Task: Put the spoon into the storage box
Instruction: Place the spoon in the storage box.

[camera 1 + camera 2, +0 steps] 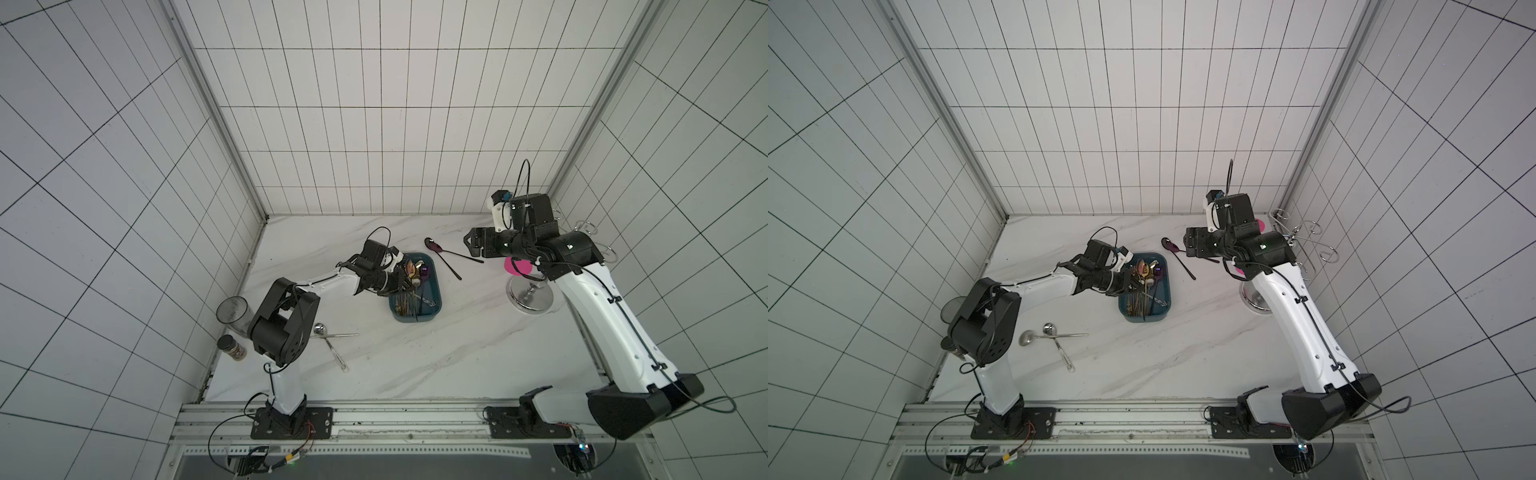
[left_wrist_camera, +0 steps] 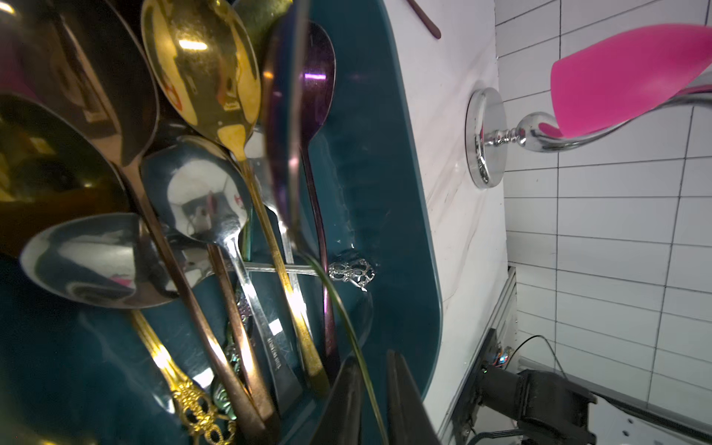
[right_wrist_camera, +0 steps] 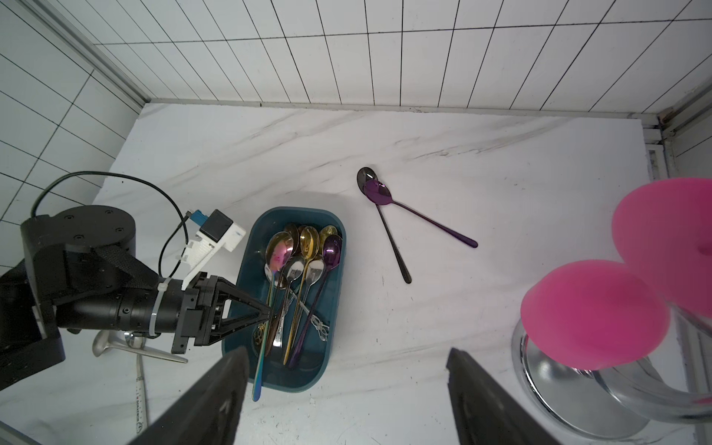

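The storage box (image 1: 437, 286) (image 1: 1167, 282) (image 3: 308, 379) is a dark teal tray holding several spoons in gold, silver, copper and purple. My left gripper (image 1: 408, 283) (image 1: 1136, 284) (image 2: 371, 358) (image 3: 269, 310) reaches in over its near-left side. Its jaws stand slightly apart around the thin handle of an iridescent spoon (image 2: 346, 319) (image 3: 259, 370), with a gap showing. That spoon's bowl rests among the others and its handle end sticks out over the box's near rim. My right gripper (image 1: 471, 245) (image 1: 1190, 245) (image 3: 346, 354) hangs wide open and empty above the table. Below it, right of the box, a purple spoon (image 3: 379, 192) and a black spoon (image 3: 364, 175) lie crossed.
A chrome stand holding pink cups stands right of the box. Two silver spoons (image 1: 319, 329) (image 1: 1025, 337) lie by the left arm. A dark tumbler (image 1: 232, 311) and a small jar (image 1: 230, 347) stand at the left wall, a wire rack (image 1: 1308, 237) at the right wall.
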